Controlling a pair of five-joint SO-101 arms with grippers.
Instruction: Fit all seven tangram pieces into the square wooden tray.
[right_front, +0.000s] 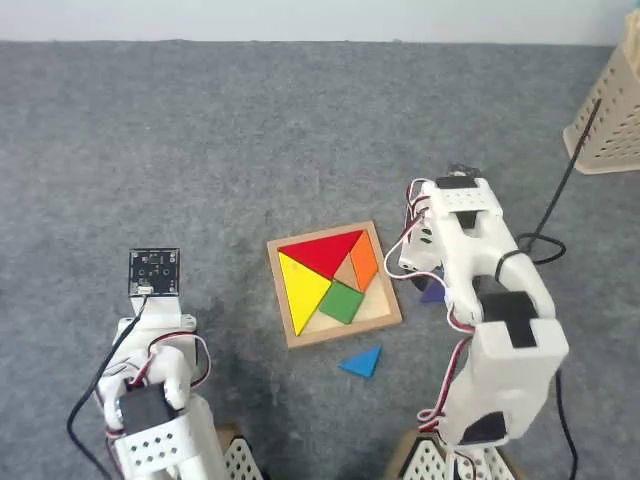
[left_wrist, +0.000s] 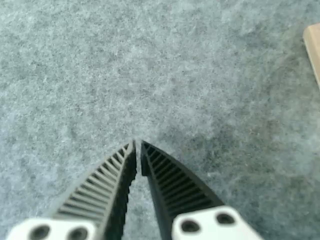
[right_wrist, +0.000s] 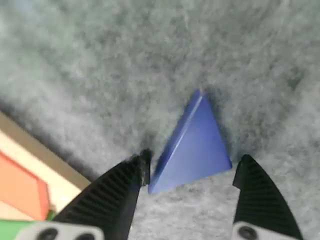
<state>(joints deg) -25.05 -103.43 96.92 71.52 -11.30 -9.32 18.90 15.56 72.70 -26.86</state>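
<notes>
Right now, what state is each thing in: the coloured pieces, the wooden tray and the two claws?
Square wooden tray: partly filled.
Red triangle: in tray.
Yellow triangle: in tray.
Orange parallelogram: in tray.
Green square: in tray.
Light blue triangle: loose on grey carpet.
Dark blue triangle: on carpet, not clamped.
Right gripper: open around it.
Left gripper: shut, empty.

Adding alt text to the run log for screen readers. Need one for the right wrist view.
The right end effector is open, its fingers either side of a dark blue triangle lying flat on grey carpet. Beside it, part of the wooden tray shows with an orange piece inside.
</notes>
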